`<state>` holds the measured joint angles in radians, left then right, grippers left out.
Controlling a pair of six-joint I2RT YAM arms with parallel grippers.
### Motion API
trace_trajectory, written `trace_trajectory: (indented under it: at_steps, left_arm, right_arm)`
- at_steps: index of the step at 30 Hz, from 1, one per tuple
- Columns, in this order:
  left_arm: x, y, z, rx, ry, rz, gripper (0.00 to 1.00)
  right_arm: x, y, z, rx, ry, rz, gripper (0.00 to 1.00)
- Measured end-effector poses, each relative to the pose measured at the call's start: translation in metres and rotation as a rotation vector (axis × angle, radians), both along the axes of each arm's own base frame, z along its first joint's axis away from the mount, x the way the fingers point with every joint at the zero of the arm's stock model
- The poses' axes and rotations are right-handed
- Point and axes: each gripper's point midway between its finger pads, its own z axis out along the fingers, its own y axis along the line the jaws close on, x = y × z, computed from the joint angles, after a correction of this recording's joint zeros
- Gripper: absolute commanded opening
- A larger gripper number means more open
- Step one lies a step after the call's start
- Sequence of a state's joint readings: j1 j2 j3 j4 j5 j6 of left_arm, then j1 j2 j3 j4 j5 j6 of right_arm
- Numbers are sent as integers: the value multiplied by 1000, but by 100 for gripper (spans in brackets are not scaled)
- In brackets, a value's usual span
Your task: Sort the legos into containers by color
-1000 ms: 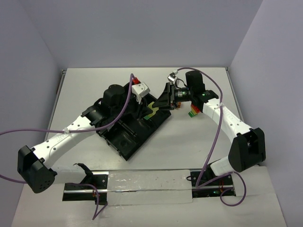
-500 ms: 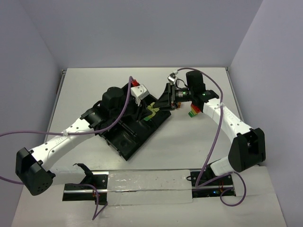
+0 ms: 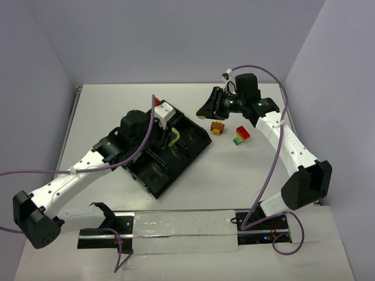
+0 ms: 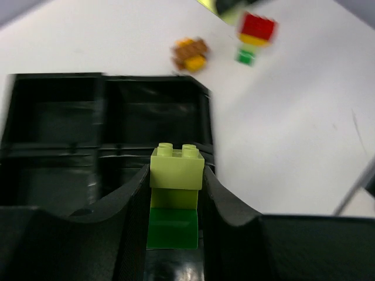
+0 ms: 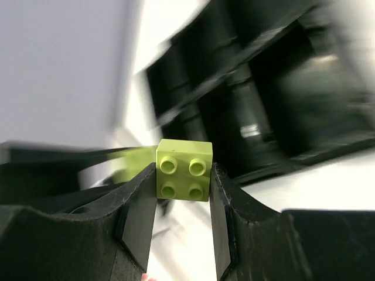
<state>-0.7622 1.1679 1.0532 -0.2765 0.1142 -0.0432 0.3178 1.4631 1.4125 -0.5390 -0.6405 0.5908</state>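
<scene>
**Table** (image 3: 117, 99): white surface carrying everything, with both arm bases at its near edge.

**Tray** (image 3: 155, 175): black, divided into square open compartments, lying askew left of centre.

**Left arm** (image 3: 76, 172): reaches from the near left corner out over the tray.

**Right arm** (image 3: 287, 149): rises from the near right and bends back toward the far centre.

**Left gripper** (image 4: 176, 175): poised above the far right part of the tray, its fingers clenched on the two-brick stack (image 4: 174, 193), a pale yellow-green brick seated on a green one, studs facing away from the wrist.

**Right gripper** (image 5: 183, 175): raised over the table just beyond the tray's far right corner, clamped on the single pale yellow-green brick (image 5: 184, 170), whose four studs face the wrist camera. That view is smeared, and the yellow-green streak beside the brick cannot be identified.

**Red, yellow and green cluster** (image 3: 241, 134): on the bare table right of the tray.

**Orange-and-yellow cluster** (image 3: 218, 127): on the table between that cluster and the tray, touching neither.
</scene>
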Motion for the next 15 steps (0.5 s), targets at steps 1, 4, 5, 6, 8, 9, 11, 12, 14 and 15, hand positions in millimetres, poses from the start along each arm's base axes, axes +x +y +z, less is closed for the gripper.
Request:
trace_trajectory:
  at_steps: [1, 4, 5, 6, 8, 9, 11, 12, 14, 15]
  left_arm:
    - [6, 10, 7, -10, -15, 57, 0]
    - [23, 44, 33, -78, -59, 229, 0]
    - [29, 56, 42, -105, -71, 284, 0]
    - [35, 67, 50, -131, -78, 337, 0]
    - [46, 84, 63, -176, -79, 422, 0]
    - [50, 89, 66, -193, -73, 451, 0]
    - [58, 94, 69, -220, -56, 493, 0]
    - [60, 95, 67, -227, -41, 504, 0]
    - [63, 94, 61, -237, -10, 509, 0]
    - [65, 93, 57, -237, 6, 508, 0]
  right_arm:
    - [6, -2, -5, -60, -11, -49, 0]
    - [19, 0, -18, -223, -44, -139, 0]
    - [24, 4, -24, -266, -51, -153, 0]
    - [29, 8, -31, -308, -54, -164, 0]
    - [41, 14, -51, -389, -47, -182, 0]
    - [47, 15, -62, -426, -37, -188, 1]
    - [55, 16, -90, -495, -6, -193, 3]
    - [55, 16, -104, -530, 20, -188, 5]
    - [58, 16, -124, -581, 49, -180, 13]
    - [61, 17, -131, -596, 58, -175, 13]
